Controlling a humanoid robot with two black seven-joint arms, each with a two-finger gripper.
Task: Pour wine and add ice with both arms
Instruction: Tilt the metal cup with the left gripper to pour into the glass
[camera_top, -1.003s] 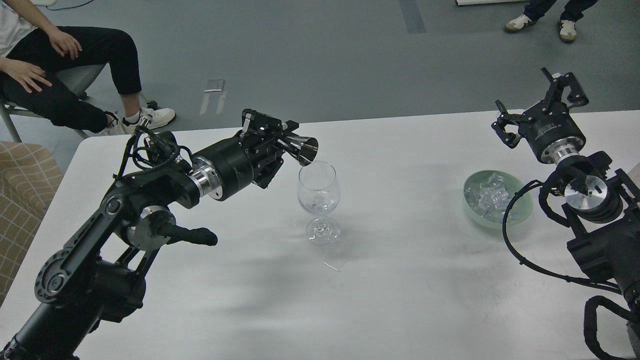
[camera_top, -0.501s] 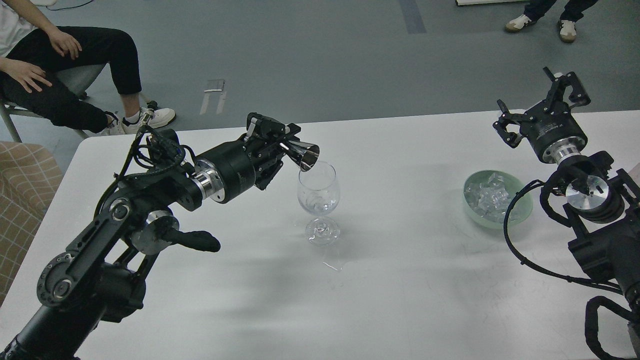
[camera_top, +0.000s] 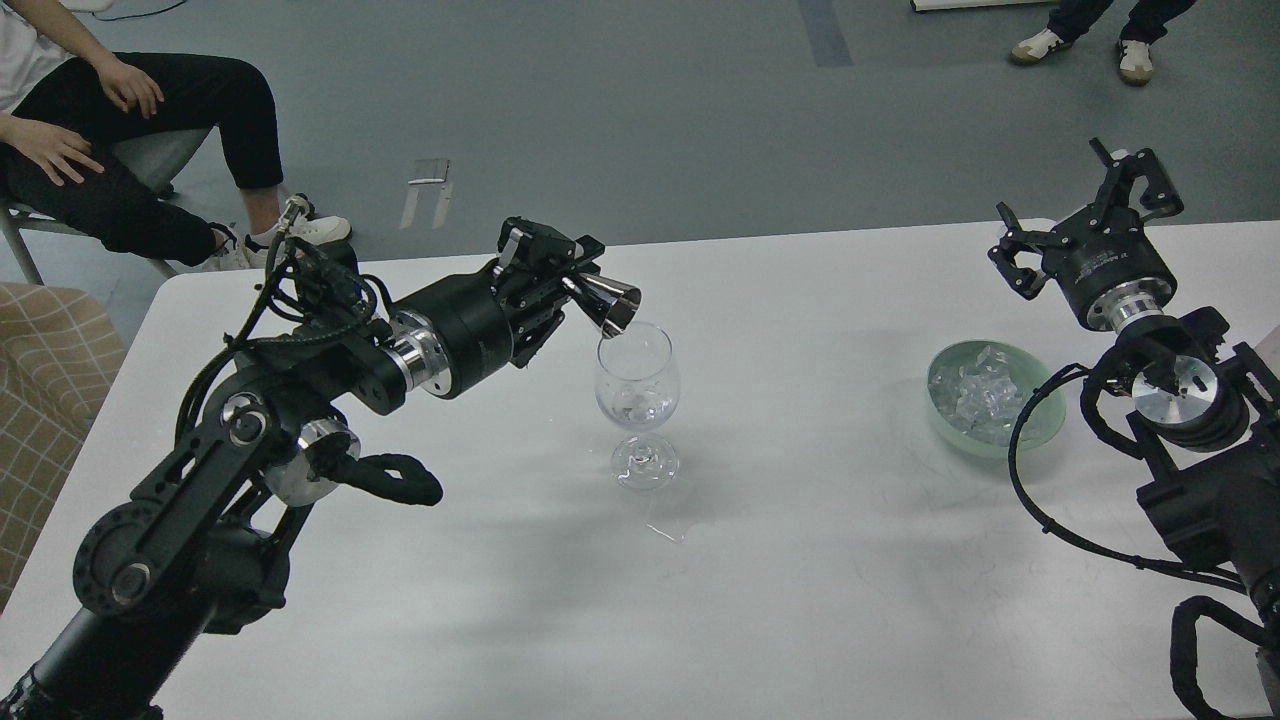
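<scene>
A clear wine glass (camera_top: 638, 400) stands upright in the middle of the white table (camera_top: 780, 560), with a little clear liquid in its bowl. My left gripper (camera_top: 562, 282) is shut on a shiny metal measuring cup (camera_top: 610, 304), tipped with its mouth over the glass's left rim. The ice (camera_top: 975, 398) lies as small clear cubes in a pale green bowl (camera_top: 1040, 435) at the right. My right gripper (camera_top: 1080, 220) is open and empty, raised above and behind the bowl.
A small wet patch (camera_top: 668, 528) lies on the table in front of the glass. A seated person (camera_top: 120, 150) is beyond the table's far left corner. Feet of another person (camera_top: 1090, 45) show at the top right. A checked cushion (camera_top: 45, 390) is at the left edge.
My left gripper with the metal cup has risen slightly and shifted a little right over the glass rim. My right gripper has drifted slightly right.
</scene>
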